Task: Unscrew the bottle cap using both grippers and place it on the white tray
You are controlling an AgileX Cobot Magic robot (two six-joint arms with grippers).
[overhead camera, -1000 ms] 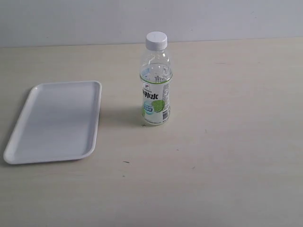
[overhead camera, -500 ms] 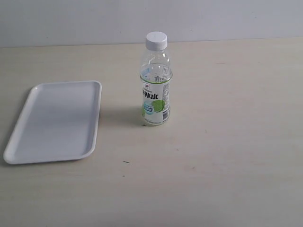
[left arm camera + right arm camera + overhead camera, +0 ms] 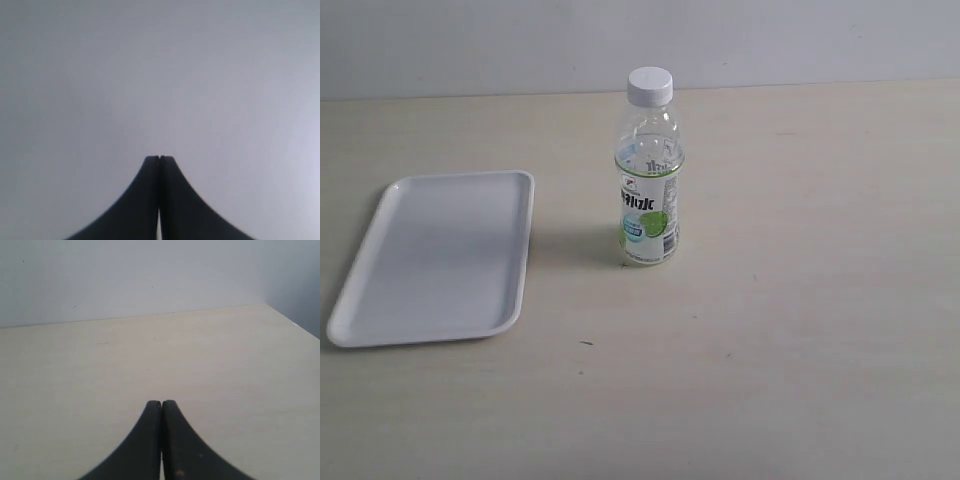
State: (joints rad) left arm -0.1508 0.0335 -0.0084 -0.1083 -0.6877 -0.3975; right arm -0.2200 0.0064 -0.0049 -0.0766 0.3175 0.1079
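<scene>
The clear bottle (image 3: 649, 190) with a white-green lime label stands upright mid-table, its white ribbed cap (image 3: 650, 86) screwed on top. To its left the white tray (image 3: 440, 255) lies flat with nothing on it. Neither arm shows in the exterior view. In the left wrist view my left gripper (image 3: 159, 158) is shut, fingertips pressed together, facing only a plain grey wall. My right gripper (image 3: 161, 403) is likewise shut with nothing held, above bare table; the bottle and tray are out of both wrist views.
A light beige table (image 3: 800, 300) spreads around the bottle, ending at a grey wall (image 3: 470, 40) behind. In the right wrist view the table's far corner (image 3: 265, 306) shows against the wall.
</scene>
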